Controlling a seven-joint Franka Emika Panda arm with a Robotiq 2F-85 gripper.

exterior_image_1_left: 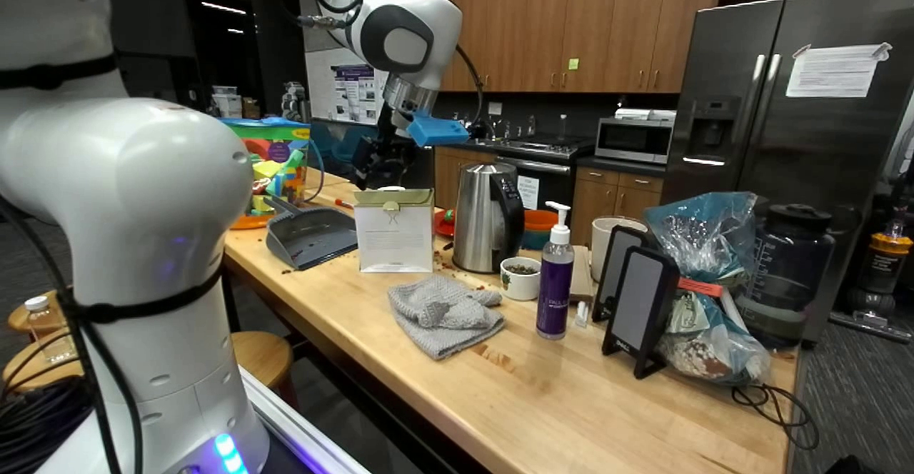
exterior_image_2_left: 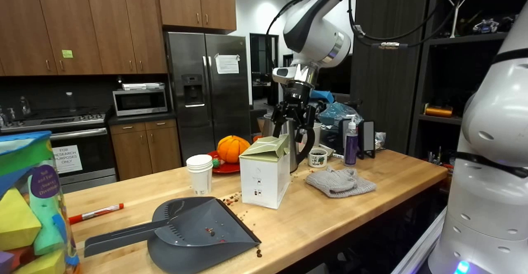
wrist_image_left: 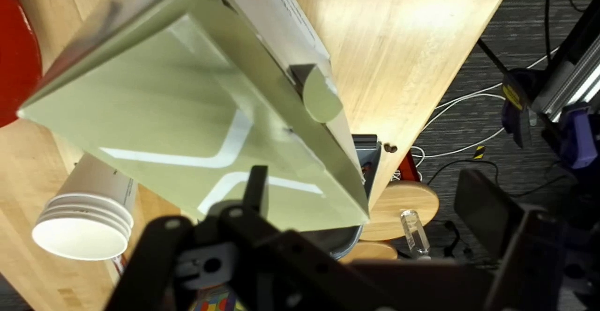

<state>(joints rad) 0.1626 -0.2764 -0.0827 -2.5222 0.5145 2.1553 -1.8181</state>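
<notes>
Robotiq gripper [wrist_image_left: 362, 175], nearest in wrist view: jaws parted, nothing gripped. Lidded white-and-green carton [exterior_image_2_left: 260, 181]: set upright on wooden table [exterior_image_2_left: 313, 208], long axis vertical, below and left of gripper in an exterior view; contact not determinable. Outward: pump bottle [exterior_image_1_left: 555, 288], lettered "PAUL", remainder unclear; speaker [exterior_image_1_left: 639, 303], marked "DELL"; far side, oven sign [exterior_image_2_left: 67, 159], "FOR RESEARCH PURPOSES ONLY".

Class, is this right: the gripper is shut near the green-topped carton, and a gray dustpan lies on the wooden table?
No: the wrist view shows the gripper open near the green-topped carton. The gray dustpan does lie on the wooden table.
</notes>
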